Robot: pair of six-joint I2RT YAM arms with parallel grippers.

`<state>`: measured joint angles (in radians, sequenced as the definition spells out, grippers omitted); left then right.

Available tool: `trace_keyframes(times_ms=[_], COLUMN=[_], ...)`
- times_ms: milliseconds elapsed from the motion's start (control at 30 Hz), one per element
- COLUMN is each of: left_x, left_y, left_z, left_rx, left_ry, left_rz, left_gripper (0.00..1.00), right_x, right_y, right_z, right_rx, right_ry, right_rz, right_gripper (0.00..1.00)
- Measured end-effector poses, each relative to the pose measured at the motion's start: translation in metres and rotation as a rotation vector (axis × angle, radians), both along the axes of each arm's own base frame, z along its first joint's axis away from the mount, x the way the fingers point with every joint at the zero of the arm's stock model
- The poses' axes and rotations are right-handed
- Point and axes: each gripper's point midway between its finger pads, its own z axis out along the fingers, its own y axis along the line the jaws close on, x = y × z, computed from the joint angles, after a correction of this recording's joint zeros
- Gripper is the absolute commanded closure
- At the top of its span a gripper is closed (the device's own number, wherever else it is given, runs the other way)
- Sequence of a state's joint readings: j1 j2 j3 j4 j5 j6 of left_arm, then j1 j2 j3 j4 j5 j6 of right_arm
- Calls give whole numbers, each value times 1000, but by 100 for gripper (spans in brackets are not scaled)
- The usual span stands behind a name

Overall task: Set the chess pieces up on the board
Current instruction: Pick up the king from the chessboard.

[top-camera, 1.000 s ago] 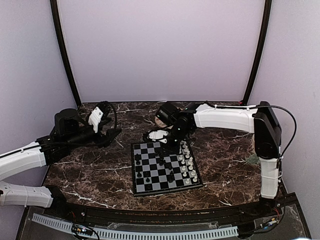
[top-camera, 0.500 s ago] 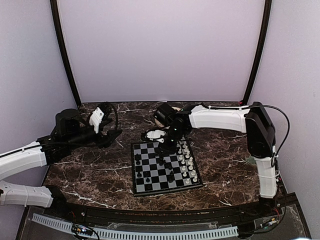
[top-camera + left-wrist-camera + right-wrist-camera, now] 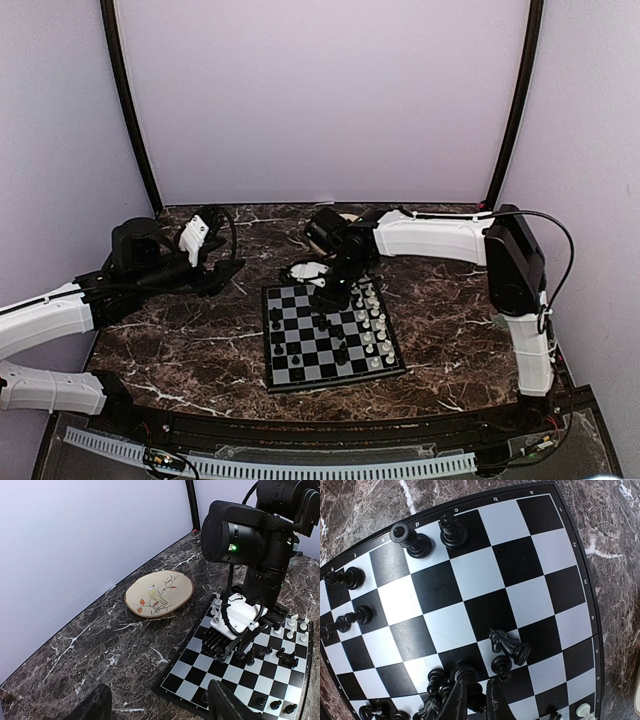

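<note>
The white chess pieces (image 3: 374,325) are standing in two rows along one edge of the board (image 3: 530,602), at the right pincer's (image 3: 477,690) side. That half is looking done. The black chess pieces (image 3: 415,542) are lying scattered, a black knight (image 3: 507,647) just ahead of the right pincer, which is hanging narrow among them — gripping or not, I cannot tell. The left pincer (image 3: 160,707) is hovering wide and empty over the counter (image 3: 100,645).

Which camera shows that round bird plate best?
The left wrist view: the plate lies in full view near the board, with its bird painting clear. From the top camera the right arm hides nearly all of it. The right wrist view does not show it recognisably.
</note>
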<state>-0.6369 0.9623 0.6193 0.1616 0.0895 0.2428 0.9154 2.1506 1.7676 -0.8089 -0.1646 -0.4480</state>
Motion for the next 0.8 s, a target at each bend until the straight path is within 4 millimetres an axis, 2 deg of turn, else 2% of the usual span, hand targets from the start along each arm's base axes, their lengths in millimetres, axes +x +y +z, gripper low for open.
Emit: trace_keyframes(times_ms=[233, 500, 667, 800], left_x=[0, 0, 0, 0], left_y=[0, 0, 0, 5], left_z=[-1, -1, -1, -12], left_rx=[1, 1, 1, 37], left_ry=[2, 2, 2, 33], left_rz=[0, 0, 0, 13], left_gripper=[32, 32, 32, 33], right_x=[-2, -6, -30, -47], right_y=[9, 38, 64, 81], right_z=[14, 54, 75, 74], right_rx=[42, 145, 189, 194], right_ry=[18, -7, -18, -17], right_rz=[14, 63, 134, 181], right_gripper=[91, 91, 91, 91])
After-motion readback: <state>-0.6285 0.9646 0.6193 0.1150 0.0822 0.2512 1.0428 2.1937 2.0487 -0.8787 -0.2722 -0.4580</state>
